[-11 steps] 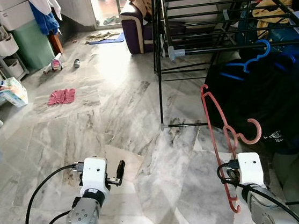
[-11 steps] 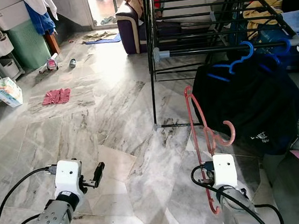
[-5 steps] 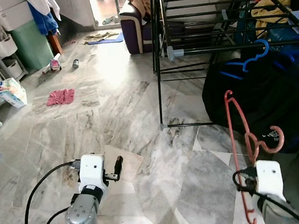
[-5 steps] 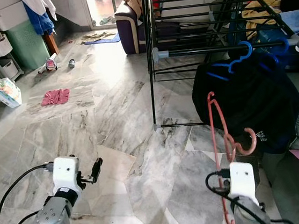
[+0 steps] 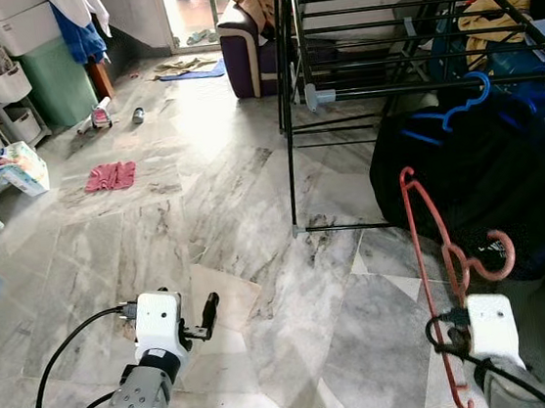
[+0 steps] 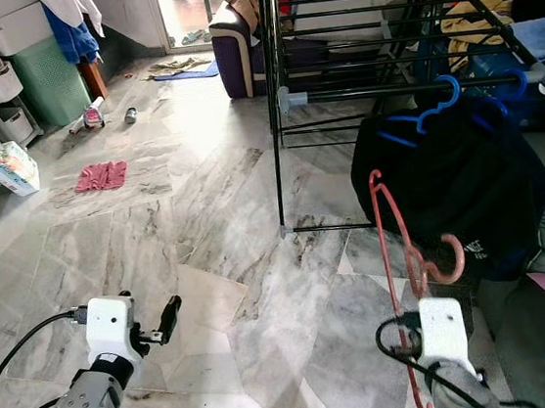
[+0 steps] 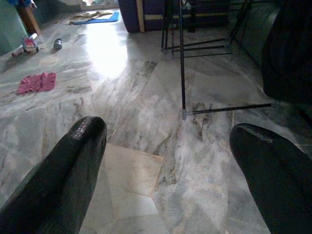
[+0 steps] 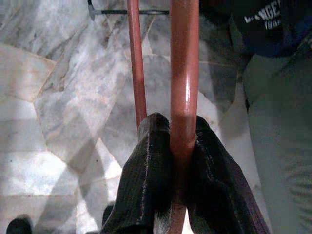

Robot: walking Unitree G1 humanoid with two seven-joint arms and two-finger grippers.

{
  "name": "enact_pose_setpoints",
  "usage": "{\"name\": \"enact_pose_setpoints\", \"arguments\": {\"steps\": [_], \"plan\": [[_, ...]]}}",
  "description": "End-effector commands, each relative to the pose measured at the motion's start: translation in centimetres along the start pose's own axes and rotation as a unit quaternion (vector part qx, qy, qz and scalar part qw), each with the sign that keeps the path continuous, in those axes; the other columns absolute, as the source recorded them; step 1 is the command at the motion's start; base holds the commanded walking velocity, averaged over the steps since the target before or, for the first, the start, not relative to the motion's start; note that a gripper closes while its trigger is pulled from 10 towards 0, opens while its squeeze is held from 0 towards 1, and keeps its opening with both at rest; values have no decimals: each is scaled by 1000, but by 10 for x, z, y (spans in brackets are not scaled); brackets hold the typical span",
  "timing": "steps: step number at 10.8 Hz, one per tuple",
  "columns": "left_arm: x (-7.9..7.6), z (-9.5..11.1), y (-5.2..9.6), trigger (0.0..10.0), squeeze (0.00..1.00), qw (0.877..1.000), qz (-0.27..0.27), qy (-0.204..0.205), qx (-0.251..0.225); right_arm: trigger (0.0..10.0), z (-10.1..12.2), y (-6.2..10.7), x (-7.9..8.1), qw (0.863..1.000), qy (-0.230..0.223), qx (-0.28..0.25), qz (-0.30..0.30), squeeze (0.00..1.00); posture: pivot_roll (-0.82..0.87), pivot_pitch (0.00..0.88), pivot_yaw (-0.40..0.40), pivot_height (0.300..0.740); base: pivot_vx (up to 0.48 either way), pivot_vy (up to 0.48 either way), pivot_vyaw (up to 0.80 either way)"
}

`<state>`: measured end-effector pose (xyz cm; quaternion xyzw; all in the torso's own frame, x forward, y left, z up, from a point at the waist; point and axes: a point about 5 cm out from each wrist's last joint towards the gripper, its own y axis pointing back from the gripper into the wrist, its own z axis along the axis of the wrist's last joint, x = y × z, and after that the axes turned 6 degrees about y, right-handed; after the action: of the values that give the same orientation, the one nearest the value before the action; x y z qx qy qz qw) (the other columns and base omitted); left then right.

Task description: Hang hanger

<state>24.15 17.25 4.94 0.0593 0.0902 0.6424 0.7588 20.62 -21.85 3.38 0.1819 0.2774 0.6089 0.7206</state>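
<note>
The right tool clamped the red plastic hanger (hook up), seemingly short of the black metal drying rack ahead; hanging remained.

A lived-in home. A marble floor runs to a far sofa. A laundry rack stands right, storage drawers far left.

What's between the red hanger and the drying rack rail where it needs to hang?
The red hanger, clamped in the right gripper, is low, in front of a black garment on blue hangers. That garment occupies the nearest rail; the rail's left stretch looks free.
</note>
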Motion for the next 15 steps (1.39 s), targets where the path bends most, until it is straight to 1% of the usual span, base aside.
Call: {"name": "enact_pose_setpoints", "arguments": {"steps": [1, 2, 12, 13, 14, 15], "plan": [[1, 4, 0, 10000, 0, 1000, 2, -3, -11, 10000, 8, -1, 1, 1000, 5, -19, 3, 0, -9, 3, -9, 740, 0, 0, 0], [0, 5, -1, 10000, 0, 1000, 3, -3, -13, 10000, 14, -2, 0, 999, 24, -35, 3, 0, -11, 3, -8, 740, 0, 0, 0], [0, 5, -1, 10000, 0, 1000, 3, -3, -13, 10000, 14, -2, 0, 999, 24, -35, 3, 0, -11, 3, -8, 740, 0, 0, 0], [0, 5, -2, 10000, 0, 1000, 3, -3, -14, 10000, 15, -2, 0, 999, 29, -40, 3, 0, -11, 3, -7, 740, 0, 0, 0], [-6, 8, -5, 10000, 0, 1000, 4, -9, -25, 10000, 26, -2, 5, 996, 16, -90, 18, 0, -10, 8, -12, 740, 0, 0, 0], [-6, 8, -5, 10000, 0, 1000, 4, -9, -25, 10000, 26, -2, 5, 996, 16, -90, 18, 0, -11, 9, -12, 740, 0, 0, 0]]}}
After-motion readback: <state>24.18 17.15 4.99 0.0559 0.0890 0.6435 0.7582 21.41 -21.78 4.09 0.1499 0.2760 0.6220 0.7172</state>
